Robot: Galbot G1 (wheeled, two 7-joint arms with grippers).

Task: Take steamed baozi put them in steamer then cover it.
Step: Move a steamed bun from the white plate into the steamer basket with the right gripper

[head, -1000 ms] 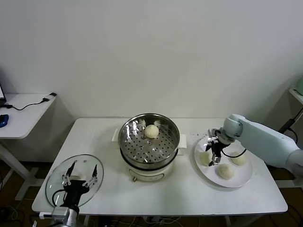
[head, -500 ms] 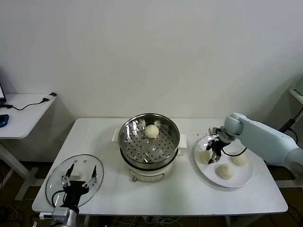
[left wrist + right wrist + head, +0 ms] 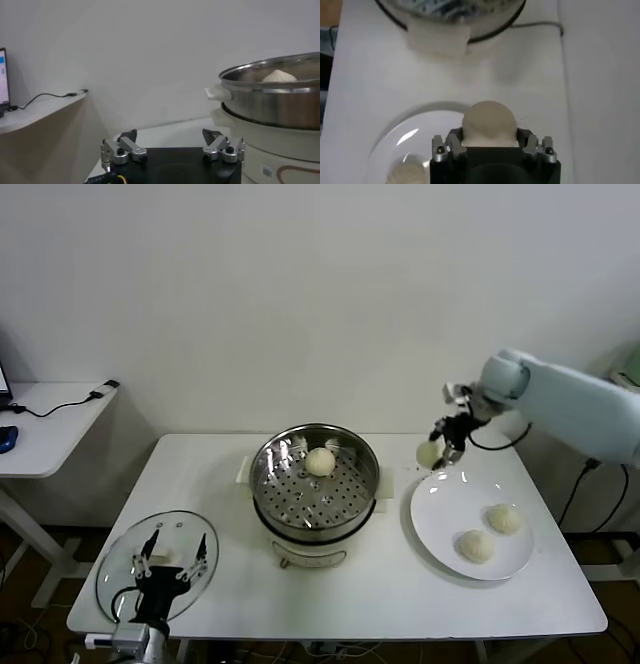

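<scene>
My right gripper [image 3: 437,449] is shut on one steamed baozi [image 3: 427,454], held in the air above the far left rim of the white plate [image 3: 440,506], just right of the steamer [image 3: 316,484]. In the right wrist view the baozi [image 3: 489,120] fills the gap between the fingers [image 3: 454,142]. Another baozi [image 3: 320,461] lies on the steamer's perforated tray. Two more [image 3: 503,518] [image 3: 475,546] rest on the plate. The glass cover [image 3: 118,569] lies flat at the table's front left, with my left gripper [image 3: 170,556] open well above it.
The white table [image 3: 400,596] carries everything. A side desk [image 3: 50,424] with a cable stands off to the left. In the left wrist view the steamer [image 3: 280,100] rises close by on one side. A wall stands behind the table.
My right gripper closed on a baozi on the plate and lifted it up and toward the steamer. The plate now holds two buns. The left arm stayed put.
</scene>
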